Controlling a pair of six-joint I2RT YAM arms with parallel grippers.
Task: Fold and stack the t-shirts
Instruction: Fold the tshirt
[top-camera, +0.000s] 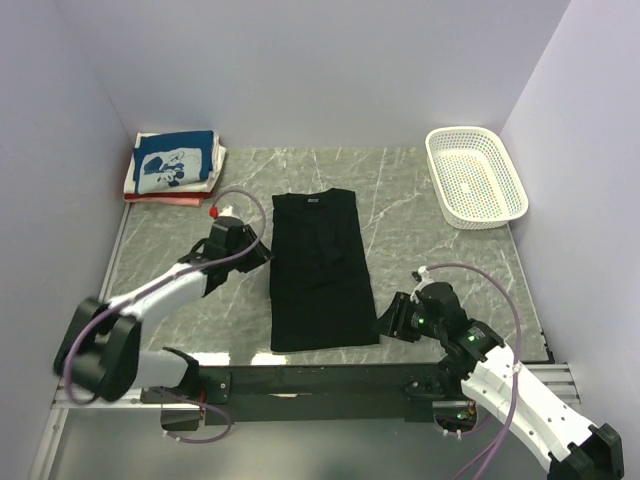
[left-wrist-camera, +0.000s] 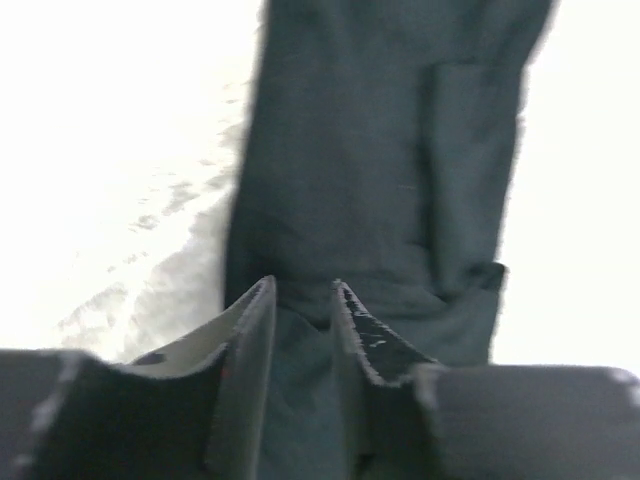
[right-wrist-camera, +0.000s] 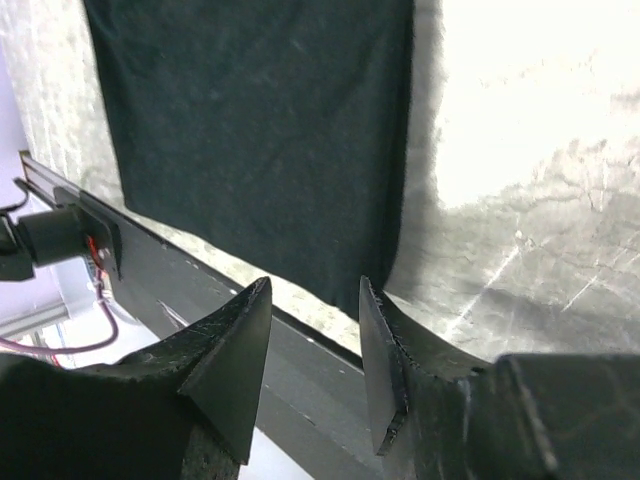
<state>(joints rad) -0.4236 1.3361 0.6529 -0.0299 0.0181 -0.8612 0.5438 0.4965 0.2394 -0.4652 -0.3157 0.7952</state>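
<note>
The black shirt (top-camera: 320, 270) lies flat in the middle of the counter (top-camera: 430, 250). It is already narrowed into a long strip, with its collar toward the top of the frame. A stack of folded shirts (top-camera: 175, 165) sits in the upper left corner, and a white basket (top-camera: 477, 178) sits at the upper right.

The left pincer (top-camera: 262, 252) is at the strip's left edge, about halfway up. It is a little parted, with dark cloth showing through the gap but nothing pinched as far as I can see. The right pincer (top-camera: 383, 325) sits just beside the lower right corner, moderately open and empty. Its wrist view shows the hem next to one finger.

The likely next step is the crosswise fold, and two things could spoil it. If the left pincer closes here, it may catch only the top layer and pull the tucked side back out. The right pincer works close to the dark rail (top-camera: 330, 378) along the counter's near edge, so it could graze the rail or close beside the corner rather than on it. If the two sides lift unevenly, the fold would skew.

The left wrist view is blurred and washed out around the cloth, so the contact there is uncertain. I cannot count the layers in the strip. The stack shows a blue printed top with white and red edges beneath, but the number of shirts in it is unclear.
</note>
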